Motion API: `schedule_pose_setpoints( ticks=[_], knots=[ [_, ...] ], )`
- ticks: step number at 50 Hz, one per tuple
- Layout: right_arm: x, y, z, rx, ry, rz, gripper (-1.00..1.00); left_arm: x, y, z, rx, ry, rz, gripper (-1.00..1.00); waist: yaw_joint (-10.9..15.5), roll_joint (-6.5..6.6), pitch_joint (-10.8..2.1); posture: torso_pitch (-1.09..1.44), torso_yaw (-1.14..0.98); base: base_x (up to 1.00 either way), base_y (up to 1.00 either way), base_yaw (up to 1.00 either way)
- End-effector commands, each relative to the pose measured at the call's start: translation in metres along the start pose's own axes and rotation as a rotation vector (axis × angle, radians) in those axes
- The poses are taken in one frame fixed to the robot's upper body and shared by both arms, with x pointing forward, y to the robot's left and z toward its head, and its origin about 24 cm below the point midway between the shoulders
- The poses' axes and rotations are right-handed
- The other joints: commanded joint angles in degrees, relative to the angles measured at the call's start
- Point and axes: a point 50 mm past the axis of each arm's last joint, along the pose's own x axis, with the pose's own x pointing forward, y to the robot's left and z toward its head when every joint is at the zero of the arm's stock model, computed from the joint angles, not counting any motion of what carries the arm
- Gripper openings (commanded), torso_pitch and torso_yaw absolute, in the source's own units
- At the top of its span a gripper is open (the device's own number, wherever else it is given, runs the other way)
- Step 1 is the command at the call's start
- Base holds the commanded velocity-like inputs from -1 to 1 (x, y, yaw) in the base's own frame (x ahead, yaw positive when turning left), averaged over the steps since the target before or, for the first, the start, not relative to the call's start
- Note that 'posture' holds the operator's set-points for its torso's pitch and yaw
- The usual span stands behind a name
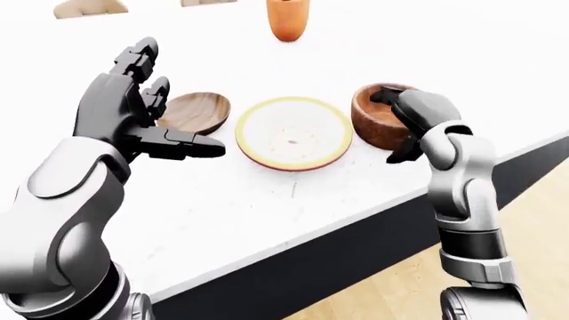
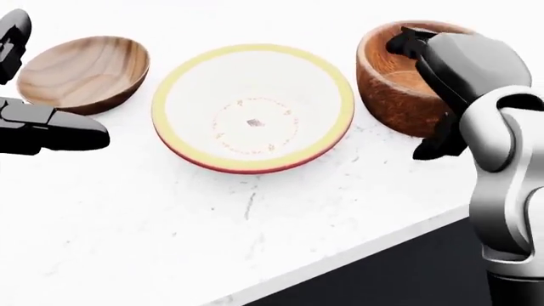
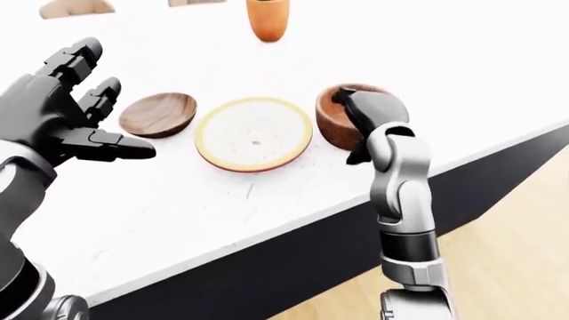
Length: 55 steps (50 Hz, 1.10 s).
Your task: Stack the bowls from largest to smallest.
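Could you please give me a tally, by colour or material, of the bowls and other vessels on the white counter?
Wooden bowls: 2, a shallow light one and a deeper reddish one under the right robot hand
White bowl with yellow rim: 1
Orange cup-like vessel at the top of the left-eye view: 1
Total: 4

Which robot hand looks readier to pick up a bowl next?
The right robot hand, I'd say. Its fingers already straddle the rim of the deep brown wooden bowl, right of the big white bowl. The left robot hand hangs open above the counter beside the shallow wooden bowl, gripping nothing.
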Motion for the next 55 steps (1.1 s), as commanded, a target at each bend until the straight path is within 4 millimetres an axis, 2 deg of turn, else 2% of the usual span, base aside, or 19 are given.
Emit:
schedule_pose_setpoints(
  ticks=[1, 2, 4, 6, 9, 12, 13, 14, 18, 23, 25, 30, 33, 37, 43, 55],
  knots=[
    [-0.001, -0.011, -0.003, -0.049, 0.026, -0.051, 0.35, -0.003, 0.003, 0.014, 0.014, -0.081, 0.017, 1.0, -0.05, 0.08, -1.24, 0.0, 0.0, 0.0, 0.0, 0.0],
    [0.0, -0.009, -0.004, -0.058, 0.031, -0.032, 0.34, -0.003, 0.003, 0.014, 0.014, -0.082, 0.018, 1.0, -0.06, 0.04, -1.25, 0.0, 0.0, 0.0, 0.0, 0.0],
    [0.002, -0.006, -0.006, -0.069, 0.042, -0.017, 0.2, -0.003, 0.004, 0.014, 0.013, -0.082, 0.019, 1.0, -0.06, -0.02, -1.27, 0.0, 0.0, 0.0, 0.0, 0.0],
    [0.002, -0.004, -0.006, -0.078, 0.048, 0.003, -0.11, -0.003, 0.004, 0.013, 0.013, -0.081, 0.019, 1.0, -0.07, -0.11, -1.28, 0.0, 0.0, 0.0, 0.0, 0.0],
    [0.0, -0.006, -0.005, -0.095, 0.048, 0.019, -0.35, -0.004, 0.004, 0.013, 0.014, -0.081, 0.02, 1.0, -0.04, -0.23, -1.33, 0.0, 0.0, 0.0, 0.0, 0.0],
    [-0.001, -0.012, -0.003, -0.109, 0.048, 0.019, -0.77, -0.004, 0.004, 0.013, 0.013, -0.082, 0.02, 1.0, 0.05, -0.17, -1.29, 0.0, 0.0, 0.0, 0.0, 0.0],
    [-0.001, -0.016, -0.003, -0.113, 0.047, 0.013, -0.97, -0.004, 0.004, 0.014, 0.014, -0.083, 0.02, 1.0, 0.0, -0.13, -1.29, 0.0, 0.0, 0.0, 0.0, 0.0],
    [0.0, -0.018, -0.003, -0.116, 0.047, 0.005, -1.0, -0.004, 0.005, 0.014, 0.013, -0.082, 0.02, 1.0, 0.0, -0.08, -1.28, 0.0, 0.0, 0.0, 0.0, 0.0],
    [-0.003, -0.042, 0.0, -0.117, 0.048, -0.038, -1.0, -0.005, 0.005, 0.015, 0.014, -0.083, 0.02, 1.0, -0.06, 0.08, -1.24, 0.0, 0.0, 0.0, 0.0, 0.0],
    [-0.008, -0.062, 0.009, -0.112, 0.031, -0.066, -1.0, -0.006, 0.005, 0.019, 0.015, -0.088, 0.021, 1.0, -0.07, 0.31, -1.01, 0.0, 0.0, 0.0, 0.0, 0.0],
    [-0.012, -0.076, 0.017, -0.114, 0.012, -0.085, -1.0, -0.006, 0.006, 0.02, 0.016, -0.089, 0.021, 1.0, -0.09, 0.37, -0.93, 0.0, 0.0, 0.0, 0.0, 0.0],
    [-0.015, -0.089, 0.044, -0.106, -0.046, -0.097, -1.0, -0.006, 0.006, 0.022, 0.016, -0.092, 0.021, 1.0, -0.18, 0.53, -0.58, 0.0, 0.0, 0.0, 0.0, 0.0],
    [-0.013, -0.088, 0.056, -0.092, -0.07, -0.093, -1.0, -0.006, 0.007, 0.022, 0.017, -0.092, 0.022, 1.0, -0.31, 0.63, -0.5, 0.0, 0.0, 0.0, 0.0, 0.0],
    [-0.012, -0.09, 0.084, -0.083, -0.121, -0.094, -1.0, -0.006, 0.008, 0.024, 0.017, -0.094, 0.023, 1.0, -0.46, 0.85, -0.57, 0.0, 0.0, 0.0, 0.0, 0.0],
    [-0.016, -0.089, 0.115, -0.085, -0.181, -0.091, -1.0, -0.008, 0.011, 0.026, 0.014, -0.097, 0.027, 1.0, -0.38, 1.42, -0.39, 0.0, 0.0, 0.0, 0.0, 0.0],
    [-0.018, -0.066, 0.161, -0.107, -0.265, -0.052, -1.0, -0.009, 0.016, 0.025, 0.005, -0.099, 0.035, 1.0, -0.48, 1.96, -0.37, 0.0, 0.0, 0.0, 0.0, 0.0]
  ],
)
